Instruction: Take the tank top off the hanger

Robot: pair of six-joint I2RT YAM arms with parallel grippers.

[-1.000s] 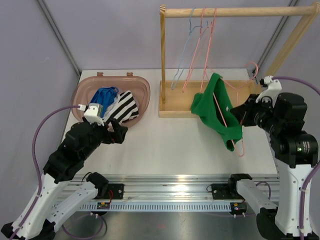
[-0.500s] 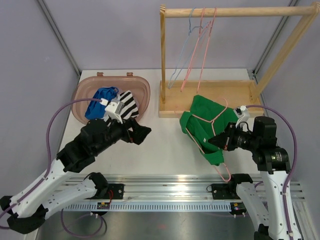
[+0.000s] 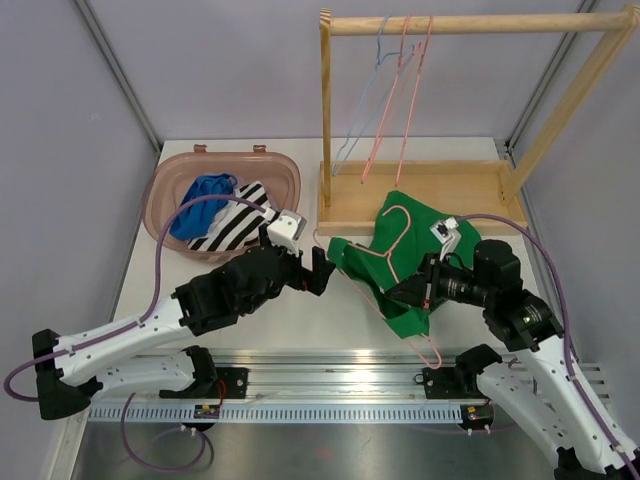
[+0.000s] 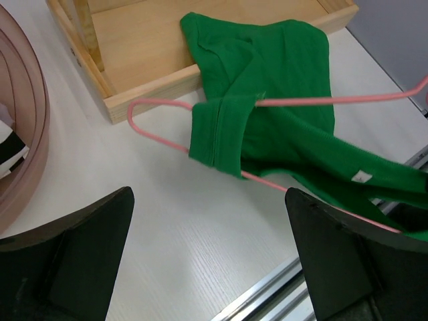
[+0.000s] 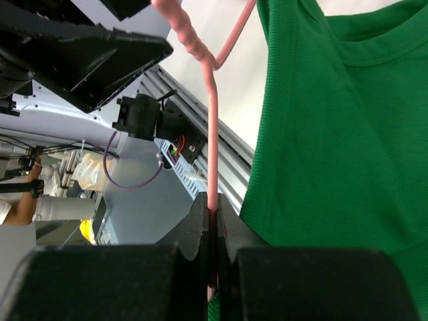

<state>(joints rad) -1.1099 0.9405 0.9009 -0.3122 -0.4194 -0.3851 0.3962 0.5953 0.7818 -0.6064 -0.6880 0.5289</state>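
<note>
A green tank top (image 3: pixel 362 262) hangs on a pink wire hanger (image 3: pixel 432 352) over the table, in front of the wooden rack. My right gripper (image 3: pixel 408 292) is shut on the hanger's wire; in the right wrist view the pink wire (image 5: pixel 212 134) runs straight down between the closed jaws (image 5: pixel 212 217), with the green cloth (image 5: pixel 334 134) to its right. My left gripper (image 3: pixel 325 270) is open and empty, just left of the top's near shoulder. In the left wrist view the top (image 4: pixel 281 87) and the hanger's end (image 4: pixel 157 137) lie ahead of the spread fingers (image 4: pixel 208 214).
A pink basket (image 3: pixel 160 190) with blue and striped clothes stands at the back left. The wooden rack (image 3: pixel 325 120) and its base tray (image 3: pixel 470 185) stand at the back right, with blue and pink empty hangers (image 3: pixel 375 110) on the rail. A metal rail (image 3: pixel 340 365) runs along the front edge.
My right gripper has carried the hanger with the tank top down and left, toward the front middle. My left arm has reached right, from the basket to the garment's left side.
</note>
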